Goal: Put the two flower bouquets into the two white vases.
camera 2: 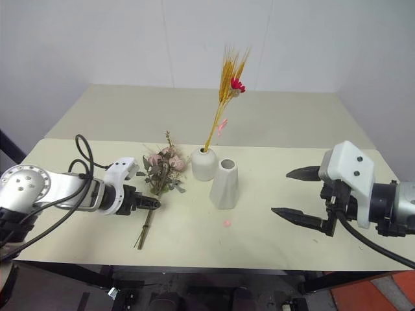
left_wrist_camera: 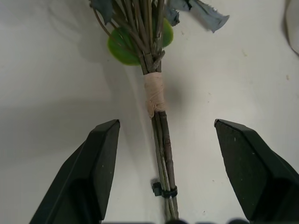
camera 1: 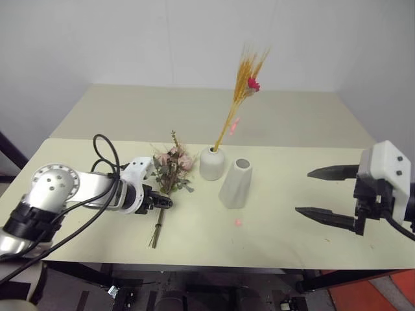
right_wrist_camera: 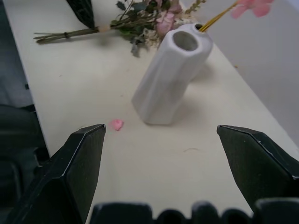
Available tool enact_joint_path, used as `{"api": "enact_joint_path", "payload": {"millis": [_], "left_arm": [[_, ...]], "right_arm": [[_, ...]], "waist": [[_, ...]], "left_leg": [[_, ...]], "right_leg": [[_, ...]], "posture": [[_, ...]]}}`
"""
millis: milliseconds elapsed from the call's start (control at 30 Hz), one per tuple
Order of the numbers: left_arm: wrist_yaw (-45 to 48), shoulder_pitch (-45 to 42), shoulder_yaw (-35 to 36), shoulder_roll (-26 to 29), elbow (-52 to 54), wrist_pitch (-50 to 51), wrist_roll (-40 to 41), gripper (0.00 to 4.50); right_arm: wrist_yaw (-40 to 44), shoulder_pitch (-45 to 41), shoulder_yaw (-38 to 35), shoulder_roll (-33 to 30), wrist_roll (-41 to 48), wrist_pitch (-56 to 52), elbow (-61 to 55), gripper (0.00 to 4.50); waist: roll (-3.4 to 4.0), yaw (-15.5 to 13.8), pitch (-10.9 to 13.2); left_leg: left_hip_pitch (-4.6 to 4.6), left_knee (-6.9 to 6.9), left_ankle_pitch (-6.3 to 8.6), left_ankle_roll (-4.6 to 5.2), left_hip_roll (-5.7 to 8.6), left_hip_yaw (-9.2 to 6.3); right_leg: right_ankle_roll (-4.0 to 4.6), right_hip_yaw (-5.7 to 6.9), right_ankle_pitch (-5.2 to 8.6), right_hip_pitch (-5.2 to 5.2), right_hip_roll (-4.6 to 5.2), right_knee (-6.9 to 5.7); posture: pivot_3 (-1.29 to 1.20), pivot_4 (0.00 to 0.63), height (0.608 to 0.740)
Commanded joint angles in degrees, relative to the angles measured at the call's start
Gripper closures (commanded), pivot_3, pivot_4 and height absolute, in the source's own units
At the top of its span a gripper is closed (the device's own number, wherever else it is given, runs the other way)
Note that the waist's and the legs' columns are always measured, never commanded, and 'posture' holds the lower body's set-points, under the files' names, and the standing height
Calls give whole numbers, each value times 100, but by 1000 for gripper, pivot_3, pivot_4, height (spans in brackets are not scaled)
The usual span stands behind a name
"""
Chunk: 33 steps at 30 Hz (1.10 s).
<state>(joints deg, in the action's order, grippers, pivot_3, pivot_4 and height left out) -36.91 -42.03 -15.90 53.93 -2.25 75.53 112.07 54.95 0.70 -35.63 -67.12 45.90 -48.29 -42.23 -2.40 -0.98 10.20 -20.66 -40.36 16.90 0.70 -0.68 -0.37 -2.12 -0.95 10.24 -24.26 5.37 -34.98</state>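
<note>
I see the thin spray of golden-yellow wheat-like stalks with a small red bloom (camera 1: 243, 84) standing in the short round matte white vase (camera 1: 211, 163). Just beside it, the taller tapered white vase (camera 1: 235, 184) stands upright. The bunch of pink roses with grey-green leaves and long stems (camera 1: 170, 173) lies flat on the pale table (camera 1: 272, 240). My left gripper (left_wrist_camera: 163, 175) hangs low over its stems, fingers apart, one on either side, not touching. My right gripper (camera 1: 319, 192) hovers spread wide and empty, well apart from the vases. A pink petal (right_wrist_camera: 116, 124) lies near the tall vase.
</note>
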Motion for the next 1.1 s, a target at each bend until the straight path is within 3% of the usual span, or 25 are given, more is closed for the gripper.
{"api": "enact_joint_path", "payload": {"millis": [33, 67, 367, 500, 600, 733, 833, 933, 1100], "left_arm": [[60, -348, -177, -145, -357, 129, 37, 1368], [20, -444, -238, -223, -445, 180, -120, 1530], [306, -770, -159, -705, -1088, 641, -933, 4455], [444, -862, -2, -909, -1280, 756, -1335, 4492], [624, -832, 285, -937, -822, 541, -2118, 4492], [1512, -821, 1094, -792, -159, -504, -3355, 4492], [2577, -711, 1739, -744, 128, -1530, -4129, 4492], [3615, -770, 1966, -738, 307, -1925, -4583, 4492], [6052, -770, 2688, -1450, 476, -2954, -4396, 4492]], "right_arm": [[-119, 85, -417, 83, 100, -158, -234, 0], [-157, 122, -459, 113, 121, -190, -287, 0], [-554, 510, -958, 419, 421, -546, -797, 0], [-702, 639, -1079, 491, 500, -624, -911, 0], [-760, 712, -1141, 506, 531, -637, -944, 0], [-626, 880, -1427, 549, 556, -582, -947, 0], [-280, 1107, -1760, 669, 559, -371, -954, 0], [64, 1341, -2001, 738, 468, -206, -922, 0], [184, 1698, -2215, 643, 48, -255, -764, 0]], "waist": [[0, 4, 0], [0, 9, 0], [-1, 29, 0], [-1, 27, 0], [-1, 27, 0], [-2, 29, 0], [-2, 34, 0], [-1, 27, 0], [-6, -26, -1]], "left_leg": [[0, 0, 0, 0, 0, -1], [0, 0, -1, -1, 0, 0], [1, 4, -2, -3, 2, 0], [5, 5, -2, -4, 2, 0], [4, 5, -3, -4, 3, 0], [-2, 8, -4, -6, 3, 0], [-12, 14, -10, -17, 1, 0], [-11, 17, -11, -18, 2, 2], [-17, 13, -11, -18, 3, 3]], "right_leg": [[0, 1, 0, 1, -1, 0], [0, 0, 0, 0, 0, 0], [1, -1, 1, 1, 0, 1], [1, -1, 1, 6, 0, 1], [2, -1, 2, 5, 1, 2], [2, 0, 2, 0, 0, 6], [4, 4, 1, -6, -1, 13], [4, 4, 2, -2, -1, 18], [3, 8, 2, 5, 2, 25]], "posture": [[0, 150, 740], [0, 150, 740], [0, 150, 740], [0, 150, 740], [0, 150, 740], [0, 150, 740], [0, 150, 740], [0, 150, 740], [0, 150, 740]]}}
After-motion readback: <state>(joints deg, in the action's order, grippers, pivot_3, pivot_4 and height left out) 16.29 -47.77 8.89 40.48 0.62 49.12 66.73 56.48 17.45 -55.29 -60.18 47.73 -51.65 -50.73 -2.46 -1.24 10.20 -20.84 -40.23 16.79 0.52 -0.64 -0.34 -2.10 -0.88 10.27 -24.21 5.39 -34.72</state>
